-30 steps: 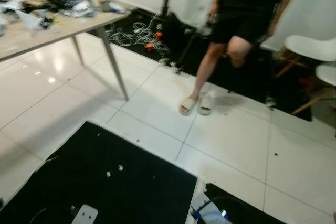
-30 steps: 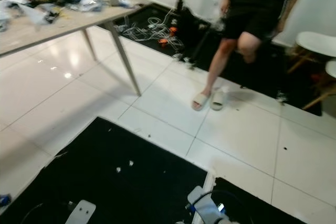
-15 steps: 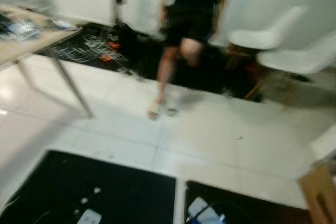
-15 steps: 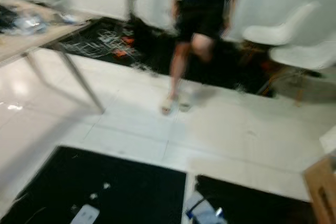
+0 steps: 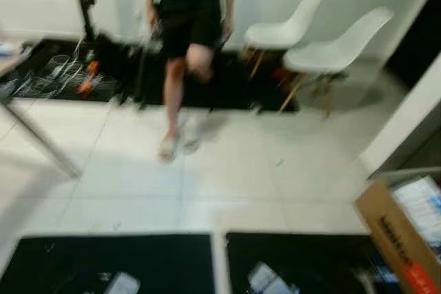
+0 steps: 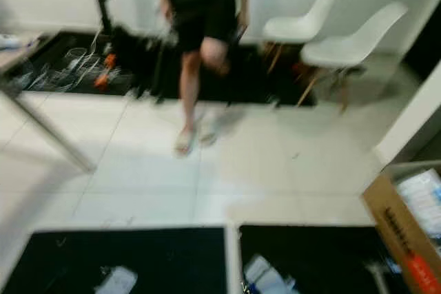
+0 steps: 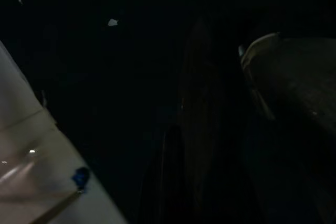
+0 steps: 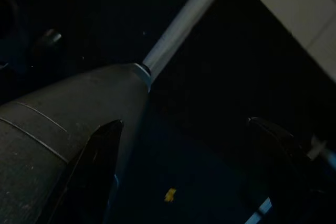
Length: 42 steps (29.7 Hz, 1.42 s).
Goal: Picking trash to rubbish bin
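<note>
very dark — the right gripper (image 8: 184,166) hangs over a black mat (image 8: 210,77), fingers (image 8: 100,156) apart; a small yellow scrap (image 8: 169,195) lies below, pale floor (image 8: 294,19) beyond.

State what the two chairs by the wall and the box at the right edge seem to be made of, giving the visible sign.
Two chairs: white moulded shells, probably plastic, smooth and one-piece, on slanted wood-coloured legs. Box: brown cardboard by its flat matte panels and printing; blur leaves finer detail open.
</note>
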Available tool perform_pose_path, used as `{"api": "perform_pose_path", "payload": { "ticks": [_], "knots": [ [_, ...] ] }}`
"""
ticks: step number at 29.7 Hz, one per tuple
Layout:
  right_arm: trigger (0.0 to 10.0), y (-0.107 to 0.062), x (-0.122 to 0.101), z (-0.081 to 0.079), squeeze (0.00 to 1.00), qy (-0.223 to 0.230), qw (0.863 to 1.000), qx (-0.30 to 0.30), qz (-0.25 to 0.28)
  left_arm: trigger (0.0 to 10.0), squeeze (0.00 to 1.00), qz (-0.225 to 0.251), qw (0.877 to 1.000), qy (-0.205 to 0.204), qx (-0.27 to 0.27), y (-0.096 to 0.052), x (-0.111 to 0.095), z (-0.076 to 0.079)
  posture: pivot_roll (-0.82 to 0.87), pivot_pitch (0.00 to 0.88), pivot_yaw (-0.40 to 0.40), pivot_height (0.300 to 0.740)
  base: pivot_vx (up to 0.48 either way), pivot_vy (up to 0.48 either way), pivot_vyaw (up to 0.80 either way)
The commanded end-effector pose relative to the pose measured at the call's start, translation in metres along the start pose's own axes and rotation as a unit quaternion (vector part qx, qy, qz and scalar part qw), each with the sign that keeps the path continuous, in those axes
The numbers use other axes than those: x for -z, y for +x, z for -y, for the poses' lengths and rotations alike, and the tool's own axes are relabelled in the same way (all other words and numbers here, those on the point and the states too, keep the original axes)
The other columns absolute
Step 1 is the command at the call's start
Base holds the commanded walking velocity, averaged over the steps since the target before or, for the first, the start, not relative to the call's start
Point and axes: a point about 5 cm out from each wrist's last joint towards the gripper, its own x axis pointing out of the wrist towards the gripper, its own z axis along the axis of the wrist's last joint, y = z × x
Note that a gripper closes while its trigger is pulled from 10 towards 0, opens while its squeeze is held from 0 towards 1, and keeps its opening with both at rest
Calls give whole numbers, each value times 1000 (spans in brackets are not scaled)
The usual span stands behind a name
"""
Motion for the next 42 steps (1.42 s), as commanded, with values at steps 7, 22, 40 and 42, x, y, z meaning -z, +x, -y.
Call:
{"api": "perform_pose_path", "payload": {
  "ticks": [7, 22, 40, 42],
  "knots": [
    [10000, 0, 23, -14, 0, -6, 999, -28, -41, 10000, 0, -2, 1000, 1, 11, 1, -2, 7, 59, 0, -37, 740, 0, 0, -750],
    [10000, 0, 18, -12, 0, -10, 999, -26, -36, 10000, 0, -1, 1000, 3, 7, 1, -5, 7, 57, 0, -47, 740, 0, 0, -750],
    [10000, 1, 11, -12, 0, -8, 999, -24, -30, 10000, 0, -2, 1000, 8, 3, 1, -5, 6, 53, 0, -52, 740, 0, 0, -750],
    [10000, 1, 12, -11, 0, -7, 999, -23, -30, 10000, 0, -2, 1000, 8, 2, 1, -5, 6, 53, 0, -52, 740, 0, 0, -756]
  ]
}}
